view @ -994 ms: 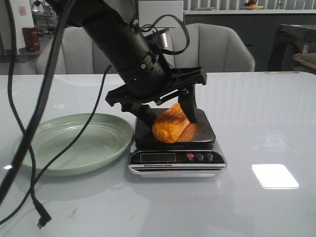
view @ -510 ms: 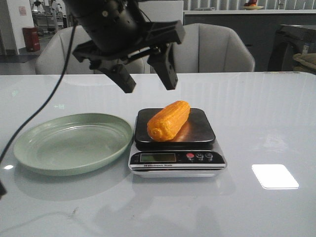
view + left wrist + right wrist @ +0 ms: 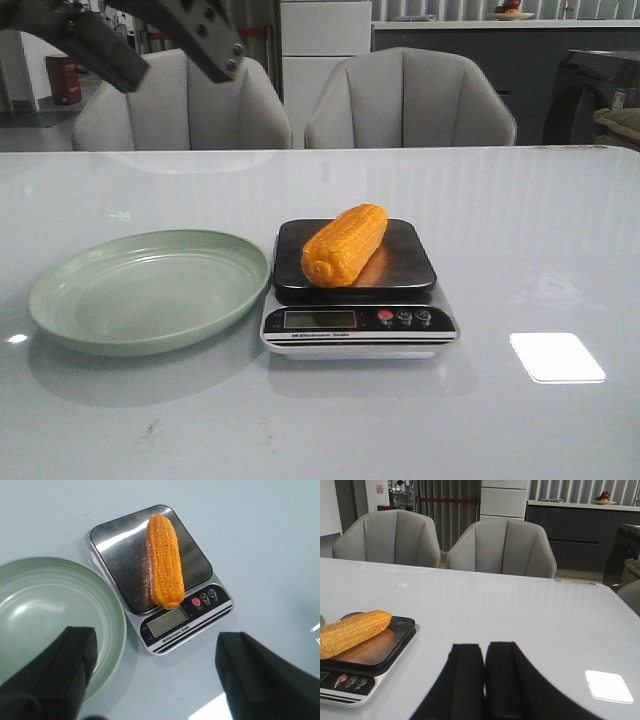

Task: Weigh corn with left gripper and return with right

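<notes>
The orange-yellow corn (image 3: pixel 345 243) lies on its side on the dark platform of the kitchen scale (image 3: pixel 400 268). It also shows in the left wrist view (image 3: pixel 165 560) and the right wrist view (image 3: pixel 351 631). My left gripper (image 3: pixel 165 40) is open and empty, high above the table's far left, well clear of the corn; in the left wrist view (image 3: pixel 157 647) its two black fingers stand wide apart. My right gripper (image 3: pixel 484 652) is shut and empty, off to the right of the scale (image 3: pixel 385 650). It does not show in the front view.
A green plate (image 3: pixel 100 310) stands left of the scale, close beside it; it also shows in the left wrist view (image 3: pixel 117 630). Two grey chairs (image 3: pixel 410 100) stand behind the table's far edge. A bright light patch (image 3: pixel 556 356) lies on the glossy table, right front.
My left gripper has let go of the corn on the scale and risen up and away to the left. The corn stays on the platform.
</notes>
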Controlling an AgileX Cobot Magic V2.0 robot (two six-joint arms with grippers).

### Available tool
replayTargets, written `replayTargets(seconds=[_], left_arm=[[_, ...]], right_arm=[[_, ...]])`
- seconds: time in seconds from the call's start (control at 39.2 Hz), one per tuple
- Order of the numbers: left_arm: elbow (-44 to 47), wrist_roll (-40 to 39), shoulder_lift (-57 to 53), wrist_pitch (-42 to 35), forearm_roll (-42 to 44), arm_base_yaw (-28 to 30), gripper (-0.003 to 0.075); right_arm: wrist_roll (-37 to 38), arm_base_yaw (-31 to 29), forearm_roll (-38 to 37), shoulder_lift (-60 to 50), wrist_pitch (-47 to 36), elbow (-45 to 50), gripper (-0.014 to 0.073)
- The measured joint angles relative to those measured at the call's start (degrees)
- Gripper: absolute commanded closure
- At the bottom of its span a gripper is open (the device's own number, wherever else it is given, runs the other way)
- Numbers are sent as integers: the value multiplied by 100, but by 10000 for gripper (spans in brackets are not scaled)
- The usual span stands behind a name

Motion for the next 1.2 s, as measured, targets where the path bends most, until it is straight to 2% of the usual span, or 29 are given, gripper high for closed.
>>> replayTargets(seconds=[0.36,0.59,0.79,0.94,1.2], left_arm=[[1430,0,-2547,-49,437,0,234],[2288,0,-4300,14,474,4,300],[2976,0,-5737,272,474,4,424],[3298,0,-6532,432,485,4,617],[3442,0,-6855,455,495,4,606]], right_arm=[[0,0,0,0,0,0,431],[0,0,0,0,0,0,431],[0,0,0,0,0,0,431],[0,0,0,0,0,0,431],[0,0,0,0,0,0,431]])
